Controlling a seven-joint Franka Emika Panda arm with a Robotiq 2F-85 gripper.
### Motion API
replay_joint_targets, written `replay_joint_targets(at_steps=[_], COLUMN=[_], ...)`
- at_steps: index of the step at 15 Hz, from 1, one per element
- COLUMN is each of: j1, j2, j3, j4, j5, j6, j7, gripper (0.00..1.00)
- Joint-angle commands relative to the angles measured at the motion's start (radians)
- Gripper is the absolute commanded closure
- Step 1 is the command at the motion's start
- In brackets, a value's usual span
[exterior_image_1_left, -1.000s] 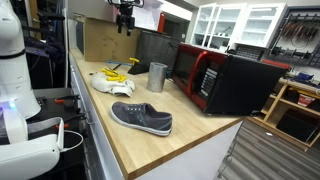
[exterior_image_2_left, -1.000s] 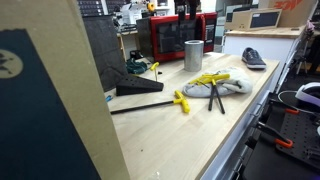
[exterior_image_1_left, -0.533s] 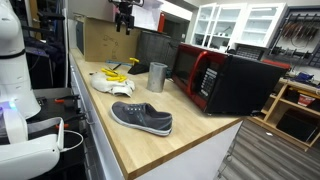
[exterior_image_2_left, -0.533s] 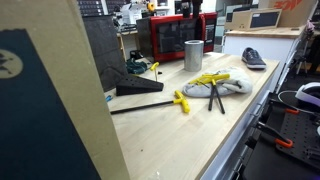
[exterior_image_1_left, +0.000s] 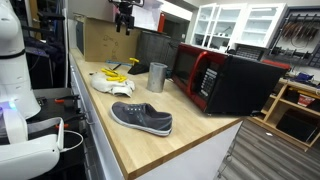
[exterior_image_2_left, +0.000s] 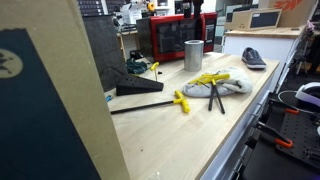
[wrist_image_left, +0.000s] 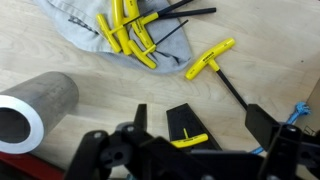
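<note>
High above the wooden bench (exterior_image_1_left: 120, 140) my gripper (exterior_image_1_left: 124, 20) hangs open, holding nothing. In the wrist view the gripper (wrist_image_left: 200, 125) looks straight down, its two black fingers (wrist_image_left: 262, 125) spread wide. Below them lies a black wedge-shaped holder (wrist_image_left: 180, 115) with one yellow T-handle key (wrist_image_left: 188, 141) on it. Another yellow T-handle key (wrist_image_left: 210, 58) lies loose on the wood. Several more keys (wrist_image_left: 125, 30) rest on a grey cloth (wrist_image_left: 80, 25). A metal cup (wrist_image_left: 35, 105) lies at the left of that view.
A grey shoe (exterior_image_1_left: 141, 117) sits near the bench's front end. A red and black microwave (exterior_image_1_left: 225, 80) stands along one side, the metal cup (exterior_image_1_left: 157, 77) beside it. A tall cardboard box (exterior_image_2_left: 50, 100) fills the foreground in an exterior view.
</note>
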Motion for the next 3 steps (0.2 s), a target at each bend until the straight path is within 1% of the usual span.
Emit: replay_joint_targets(at_steps=[1,3], j1=[-0.009,-0.009], j2=[0.001,0.001], j3=[0.009,0.009], j4=[0.002,0.002], j5=[0.002,0.002], j6=[-0.002,-0.002], j7=[-0.001,-0.001], gripper=[0.00,0.00])
